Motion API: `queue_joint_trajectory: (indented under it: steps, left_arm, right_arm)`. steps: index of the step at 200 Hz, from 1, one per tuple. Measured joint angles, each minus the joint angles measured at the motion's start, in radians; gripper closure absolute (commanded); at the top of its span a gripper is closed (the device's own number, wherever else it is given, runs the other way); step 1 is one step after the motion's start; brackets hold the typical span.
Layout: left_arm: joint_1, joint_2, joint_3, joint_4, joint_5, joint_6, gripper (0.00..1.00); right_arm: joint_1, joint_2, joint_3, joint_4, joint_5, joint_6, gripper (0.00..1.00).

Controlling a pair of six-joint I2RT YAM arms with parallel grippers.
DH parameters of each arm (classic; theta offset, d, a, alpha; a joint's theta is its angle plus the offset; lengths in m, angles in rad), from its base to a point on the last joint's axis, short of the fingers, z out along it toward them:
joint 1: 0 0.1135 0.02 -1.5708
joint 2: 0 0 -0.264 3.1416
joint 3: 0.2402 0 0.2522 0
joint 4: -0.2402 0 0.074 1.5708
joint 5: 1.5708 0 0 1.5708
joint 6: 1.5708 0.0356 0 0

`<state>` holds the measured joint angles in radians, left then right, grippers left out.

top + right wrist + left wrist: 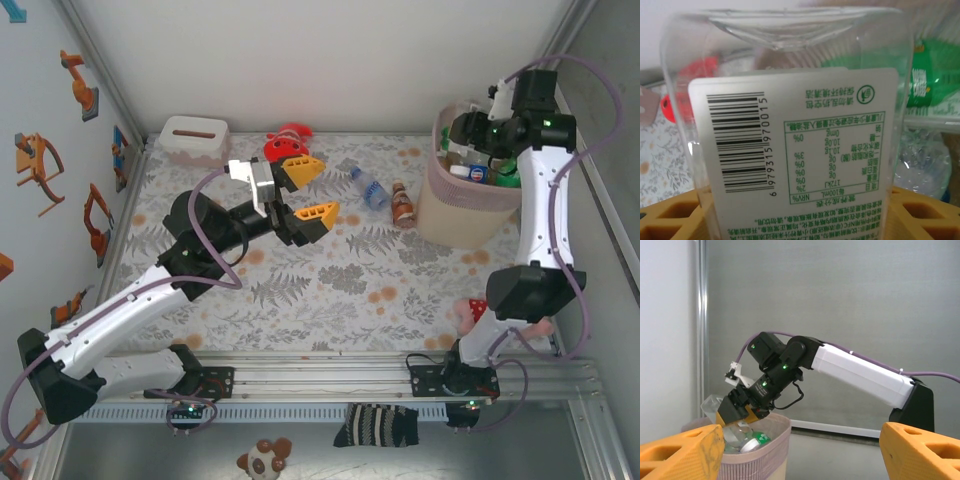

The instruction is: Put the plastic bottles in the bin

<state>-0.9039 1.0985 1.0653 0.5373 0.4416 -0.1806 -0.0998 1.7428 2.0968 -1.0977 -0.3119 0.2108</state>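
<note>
1 clear bottle (790,60), barcode (742,142) 6979315970015, sits clamped in right gripper (737,414); left gripper (326,187) gapes.

Right wrist view: the clear plastic bottle with the white label (790,125) runs off the bottom edge, cap end out of sight. Behind it, upper right, a green-labelled bottle (927,85) is all blur; the red smear (705,67) at upper left, too soft to name. Top right from above, the right arm's black wrist (510,125) hangs over the pale pink slatted bin (460,215), half hiding the bottles (478,172) inside. Left wrist view: the left gripper (801,440) has its orange fingers (680,455) clipped by the bottom edge, the bin's base too.
</note>
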Motion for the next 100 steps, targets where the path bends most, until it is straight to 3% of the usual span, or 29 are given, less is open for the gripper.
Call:
queue_joint_trajectory:
  steps: [47, 100]
  left_arm:
    - [0.002, -0.001, -0.026, -0.003, -0.015, -0.002, 0.19]
    - [0.002, -0.015, -0.041, -0.027, -0.042, -0.006, 0.19]
  right_arm:
    - [0.0, 0.078, 0.0, -0.05, 0.011, -0.001, 0.52]
    - [0.0, 0.13, 0.007, -0.092, 0.037, 0.0, 0.31]
